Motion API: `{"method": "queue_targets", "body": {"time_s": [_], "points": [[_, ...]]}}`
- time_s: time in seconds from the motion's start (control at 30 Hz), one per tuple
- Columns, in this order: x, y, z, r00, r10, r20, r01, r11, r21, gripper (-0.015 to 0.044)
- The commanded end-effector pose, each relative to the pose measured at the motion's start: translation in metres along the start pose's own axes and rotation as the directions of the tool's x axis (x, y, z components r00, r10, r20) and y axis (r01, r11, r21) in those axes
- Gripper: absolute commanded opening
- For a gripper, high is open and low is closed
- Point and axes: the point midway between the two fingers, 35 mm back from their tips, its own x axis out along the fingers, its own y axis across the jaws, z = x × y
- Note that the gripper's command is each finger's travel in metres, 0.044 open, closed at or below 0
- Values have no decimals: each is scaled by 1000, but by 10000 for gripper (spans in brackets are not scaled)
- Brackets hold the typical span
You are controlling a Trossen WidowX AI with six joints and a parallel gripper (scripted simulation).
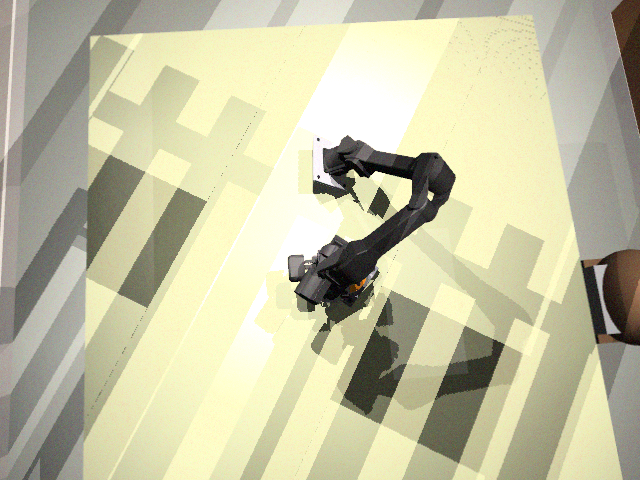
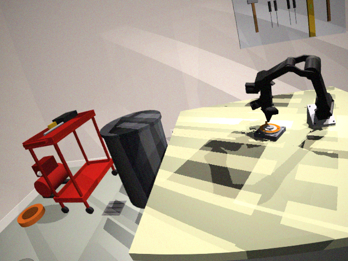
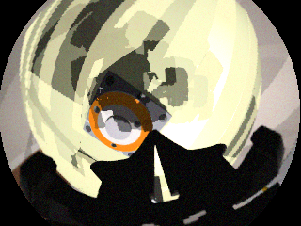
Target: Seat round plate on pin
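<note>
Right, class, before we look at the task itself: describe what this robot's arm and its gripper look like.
The arm is matte black throughout, built of blocky, faceted links with bulky rounded joints. It rises from a light grey square mounting plate with small bolt holes at its corners. The gripper is black too; its jaws taper together to a narrow point. No cables or markings show.
</note>
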Motion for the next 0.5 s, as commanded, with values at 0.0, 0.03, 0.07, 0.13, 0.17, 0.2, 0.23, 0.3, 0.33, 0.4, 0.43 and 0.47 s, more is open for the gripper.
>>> {"method": "queue_targets", "body": {"time_s": [0.0,0.03,0.07,0.13,0.17,0.2,0.23,0.3,0.33,0.4,0.43,0.47], "points": [[0,-1,6,1000,3,1,-3,1000,4,0],[0,-1,7,1000,3,2,-3,1000,4,0],[0,0,9,1000,3,2,-3,1000,4,0],[0,0,12,1000,3,2,-3,1000,4,0],[0,0,13,1000,3,2,-3,1000,4,0],[0,0,15,1000,3,2,-3,1000,4,0],[-1,1,16,1000,3,2,-3,1000,4,0],[-1,1,19,1000,3,2,-3,1000,4,0],[-1,2,21,1000,3,2,-3,1000,4,0],[-1,3,24,1000,4,2,-4,1000,4,0],[-1,3,24,1000,4,2,-4,1000,4,0],[-1,3,25,1000,4,2,-4,1000,4,0]]}}
